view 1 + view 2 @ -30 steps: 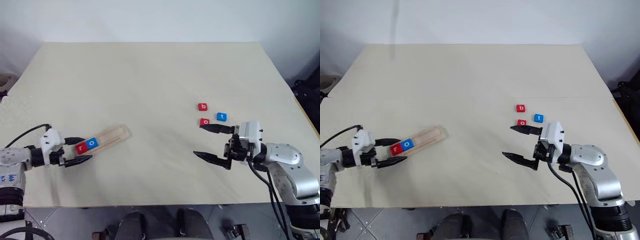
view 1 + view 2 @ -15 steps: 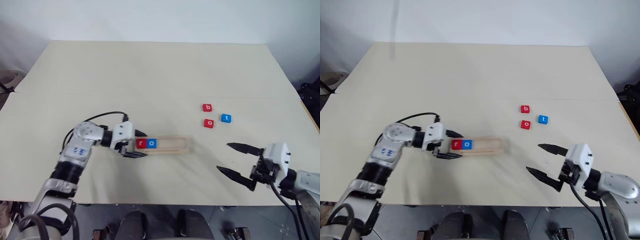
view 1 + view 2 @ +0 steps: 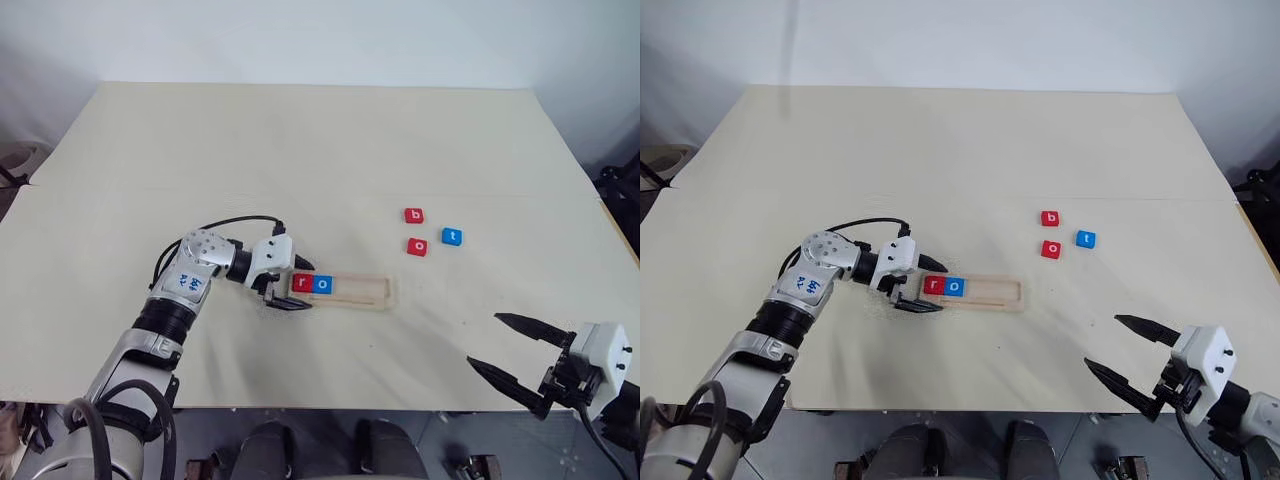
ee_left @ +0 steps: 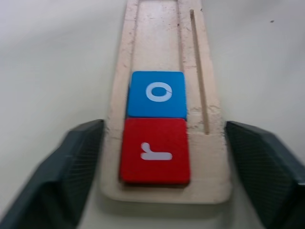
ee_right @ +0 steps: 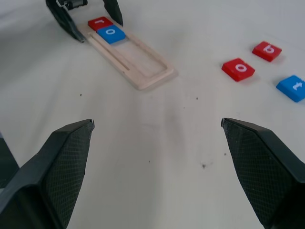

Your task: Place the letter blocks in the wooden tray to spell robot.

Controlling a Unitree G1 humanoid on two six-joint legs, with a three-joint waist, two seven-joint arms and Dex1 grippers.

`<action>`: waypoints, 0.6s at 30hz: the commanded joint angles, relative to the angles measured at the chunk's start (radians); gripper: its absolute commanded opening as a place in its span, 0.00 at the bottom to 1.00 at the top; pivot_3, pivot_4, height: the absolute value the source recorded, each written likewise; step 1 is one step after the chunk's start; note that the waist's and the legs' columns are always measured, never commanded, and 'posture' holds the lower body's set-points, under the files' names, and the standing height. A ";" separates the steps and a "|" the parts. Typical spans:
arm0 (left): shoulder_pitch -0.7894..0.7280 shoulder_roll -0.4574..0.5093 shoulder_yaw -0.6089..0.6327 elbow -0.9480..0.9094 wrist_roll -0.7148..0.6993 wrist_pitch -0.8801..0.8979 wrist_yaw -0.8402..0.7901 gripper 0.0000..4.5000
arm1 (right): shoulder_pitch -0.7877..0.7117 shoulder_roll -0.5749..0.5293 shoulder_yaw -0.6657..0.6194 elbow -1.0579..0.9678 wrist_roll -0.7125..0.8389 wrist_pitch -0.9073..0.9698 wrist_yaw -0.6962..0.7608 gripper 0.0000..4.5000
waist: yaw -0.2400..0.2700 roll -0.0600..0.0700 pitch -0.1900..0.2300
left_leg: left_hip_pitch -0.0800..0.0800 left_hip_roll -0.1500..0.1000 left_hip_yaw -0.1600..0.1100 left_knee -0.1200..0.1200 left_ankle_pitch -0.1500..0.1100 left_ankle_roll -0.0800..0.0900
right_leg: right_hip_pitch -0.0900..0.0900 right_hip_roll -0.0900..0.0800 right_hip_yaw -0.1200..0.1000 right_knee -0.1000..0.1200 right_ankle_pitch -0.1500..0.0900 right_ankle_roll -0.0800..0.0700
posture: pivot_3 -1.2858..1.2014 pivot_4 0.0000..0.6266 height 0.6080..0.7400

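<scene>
The wooden tray (image 3: 365,290) lies crosswise near the table's middle. A red r block (image 3: 303,283) and a blue o block (image 3: 322,284) sit side by side in its left end. My left gripper (image 3: 297,285) straddles that end, one finger beside each long side (image 4: 86,157), opening to let go of the tray. Three loose letter blocks lie to the tray's far right: a red b (image 3: 414,215), a red o (image 3: 417,246) and a blue t (image 3: 452,237). My right gripper (image 3: 484,340) hovers open and empty near the table's front right edge, well short of them.
The tray's groove is bare to the right of the blue o (image 4: 157,33). The pale table (image 3: 300,150) stretches wide behind the tray. Its front edge runs just below my right gripper.
My left gripper has carried the tray to the right, toward the table's middle, and turned it to lie crosswise. My right gripper has drawn back from the loose blocks toward the front right edge.
</scene>
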 commanded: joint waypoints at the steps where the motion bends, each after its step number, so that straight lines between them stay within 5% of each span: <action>1: 0.039 0.019 0.043 -0.075 -0.049 0.023 -0.010 0.99 | -0.020 0.014 -0.003 0.003 0.008 -0.026 -0.014 1.00 | 0.000 0.000 0.000 | 0.000 0.000 0.000 0.000 0.000 0.000 | 0.000 0.000 0.000 0.000 0.000 0.000 | 0.52 0.24 1.00; 12: 0.229 0.163 0.358 -0.089 -0.231 -0.182 0.013 0.99 | -0.089 0.085 -0.029 0.121 -0.038 -0.123 -0.108 1.00 | -0.003 0.000 0.000 | 0.000 0.001 -0.007 0.000 0.000 0.000 | 0.000 0.000 0.000 0.001 0.000 0.000 | 0.52 0.24 1.00; 18: 0.413 0.202 0.482 -0.294 -0.331 -0.063 0.108 0.99 | -0.096 0.099 -0.027 0.196 -0.059 -0.172 -0.127 1.00 | 0.000 0.000 0.000 | 0.000 0.000 -0.009 0.000 0.000 0.000 | 0.000 -0.001 0.000 0.001 0.000 0.000 | 0.52 0.24 1.00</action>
